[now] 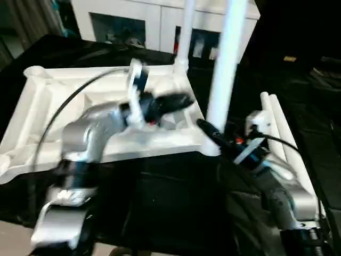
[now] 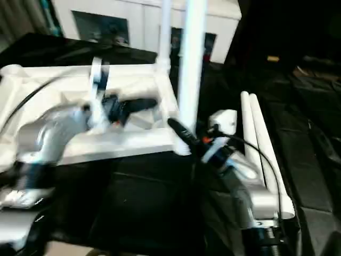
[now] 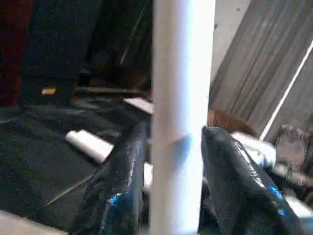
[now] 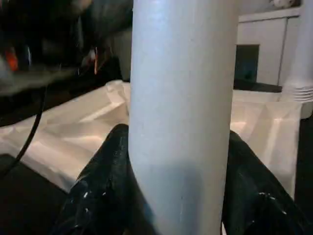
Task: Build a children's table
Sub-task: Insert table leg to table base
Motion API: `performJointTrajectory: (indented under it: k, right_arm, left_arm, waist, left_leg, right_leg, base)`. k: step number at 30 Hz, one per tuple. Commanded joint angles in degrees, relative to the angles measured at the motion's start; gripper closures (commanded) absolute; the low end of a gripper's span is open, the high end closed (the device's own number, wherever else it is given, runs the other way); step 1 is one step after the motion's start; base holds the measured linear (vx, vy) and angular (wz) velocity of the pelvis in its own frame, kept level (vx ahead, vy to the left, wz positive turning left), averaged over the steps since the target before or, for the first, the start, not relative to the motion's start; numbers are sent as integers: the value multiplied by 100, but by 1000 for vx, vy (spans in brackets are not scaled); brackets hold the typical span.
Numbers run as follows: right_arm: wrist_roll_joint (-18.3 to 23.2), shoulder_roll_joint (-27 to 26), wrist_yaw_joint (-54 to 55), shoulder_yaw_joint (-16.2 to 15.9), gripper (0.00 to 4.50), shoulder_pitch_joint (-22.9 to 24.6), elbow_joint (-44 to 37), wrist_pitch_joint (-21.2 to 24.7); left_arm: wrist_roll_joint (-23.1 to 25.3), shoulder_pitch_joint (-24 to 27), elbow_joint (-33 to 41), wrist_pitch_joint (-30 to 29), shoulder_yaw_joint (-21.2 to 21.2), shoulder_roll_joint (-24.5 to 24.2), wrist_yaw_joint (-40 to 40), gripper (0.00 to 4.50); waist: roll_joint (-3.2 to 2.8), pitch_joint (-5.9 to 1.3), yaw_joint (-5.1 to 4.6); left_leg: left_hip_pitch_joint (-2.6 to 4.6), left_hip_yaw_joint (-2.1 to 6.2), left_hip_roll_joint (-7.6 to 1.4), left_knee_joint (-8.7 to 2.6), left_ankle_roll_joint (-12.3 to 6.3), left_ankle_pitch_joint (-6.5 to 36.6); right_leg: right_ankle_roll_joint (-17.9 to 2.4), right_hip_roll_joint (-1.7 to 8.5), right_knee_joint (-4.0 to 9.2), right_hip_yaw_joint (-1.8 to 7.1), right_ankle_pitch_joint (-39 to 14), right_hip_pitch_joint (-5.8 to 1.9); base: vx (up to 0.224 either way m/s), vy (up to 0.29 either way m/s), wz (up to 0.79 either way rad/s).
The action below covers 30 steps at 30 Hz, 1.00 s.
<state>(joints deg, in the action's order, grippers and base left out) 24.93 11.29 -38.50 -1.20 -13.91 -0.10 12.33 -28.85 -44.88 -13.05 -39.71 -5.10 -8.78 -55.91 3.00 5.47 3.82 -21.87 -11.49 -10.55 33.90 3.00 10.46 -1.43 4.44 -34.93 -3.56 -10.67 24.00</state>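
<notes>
The tabletop (image 1: 101,106) lay upside down on the black work table (image 1: 298,96). The right gripper (image 4: 178,161) clasped the near-corner leg (image 1: 226,64); the left gripper's (image 1: 168,103) grip was unclear through blur. Turning the leg to screw it in would probably seat it best.

Background: a white cabinet (image 1: 160,21) with dark glass doors stands behind the table (image 1: 298,80), which is covered in a black sheet. Grey pleated curtains (image 3: 274,63) hang at one side. A strip of pale floor (image 1: 16,237) shows at the near edge.
</notes>
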Motion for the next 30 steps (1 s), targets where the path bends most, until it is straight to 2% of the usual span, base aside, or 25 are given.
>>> performJointTrajectory:
  k: [1,3,6,9,13,14,17,20,22,25,27,28,30]
  right_arm:
    - [-47,49,11,-9,264,-66,-225,31]
    - [-57,59,12,-46,264,-62,-249,32]
    - [-68,70,17,-84,264,-53,-282,37]
    - [-83,91,16,-111,264,-44,-298,38]
    - [-140,97,1,-134,264,-28,-312,57]
    - [-145,104,-5,-137,264,-27,-309,55]
    - [-156,120,-1,-149,264,-33,-297,48]
    - [-197,138,15,-162,264,-45,-288,38]
    - [-242,159,25,-174,264,-67,-261,9]
    - [-243,179,-5,-177,264,-81,-258,9]
    - [-43,202,-103,-156,264,-84,-311,225]
    - [16,218,-133,-152,208,-85,-334,297]
    - [97,264,-192,-164,194,-81,-387,435]
  left_arm:
    - [-153,-97,16,-144,0,117,135,222]
    - [-144,-133,13,-177,43,200,219,219]
    - [-77,-161,-14,-173,99,294,344,202]
    - [-92,-185,-36,-172,85,341,452,177]
    - [-193,-266,-131,-258,-25,395,704,154]
    - [-199,-281,-161,-270,-46,400,730,194]
    - [-219,-290,-159,-290,-71,385,743,196]
    - [-236,-310,-172,-271,-114,381,789,244]
    - [-229,-349,-220,-207,-103,355,790,242]
    - [-185,-376,-210,-109,31,294,694,261]
    - [-157,-390,-139,-45,158,260,586,264]
    - [-120,-399,-127,-13,214,243,566,265]
    - [-73,-406,-106,26,310,212,496,266]
  waist:
    - [5,-365,29]
    - [19,-392,37]
    - [18,-429,52]
    - [19,-436,68]
    - [15,-425,95]
    - [14,-423,104]
    - [19,-427,123]
    - [27,-436,133]
    - [31,-435,136]
    - [33,-441,137]
    - [29,-444,139]
    - [30,-445,141]
    - [32,-450,143]
  left_leg:
    - [132,125,-291,-434,-205,1069]
    - [95,131,-283,-418,-261,840]
    - [78,123,-269,-371,-495,422]
    - [77,121,-267,-361,-576,353]
    - [97,118,-269,-362,-547,502]
    - [98,120,-271,-364,-523,536]
    - [100,125,-275,-364,-495,508]
    - [97,122,-269,-352,-521,430]
    - [92,122,-264,-350,-543,398]
    - [96,123,-265,-346,-558,359]
    - [98,122,-266,-343,-572,359]
    - [99,120,-263,-340,-581,357]
    - [96,121,-265,-334,-604,321]
  right_leg:
    - [-1166,431,438,308,-1261,-304]
    - [-1146,424,402,308,-957,-338]
    - [-1281,410,325,301,-265,-359]
    - [-1350,406,307,291,-115,-367]
    - [-1335,401,335,284,-366,-356]
    - [-1321,399,341,284,-432,-354]
    - [-1303,406,331,284,-421,-359]
    - [-1324,403,311,283,-269,-364]
    - [-1318,399,308,281,-248,-367]
    - [-1315,403,301,281,-218,-369]
    - [-1314,400,294,282,-207,-370]
    - [-1326,399,293,282,-186,-375]
    - [-1344,399,285,280,-141,-379]
  base:
    - [0,0,0]
    - [0,0,0]
    - [0,0,0]
    - [0,0,0]
    - [0,0,0]
    - [0,0,0]
    - [0,0,0]
    - [0,0,0]
    - [0,0,0]
    - [0,0,0]
    - [0,0,0]
    - [0,0,0]
    - [0,0,0]
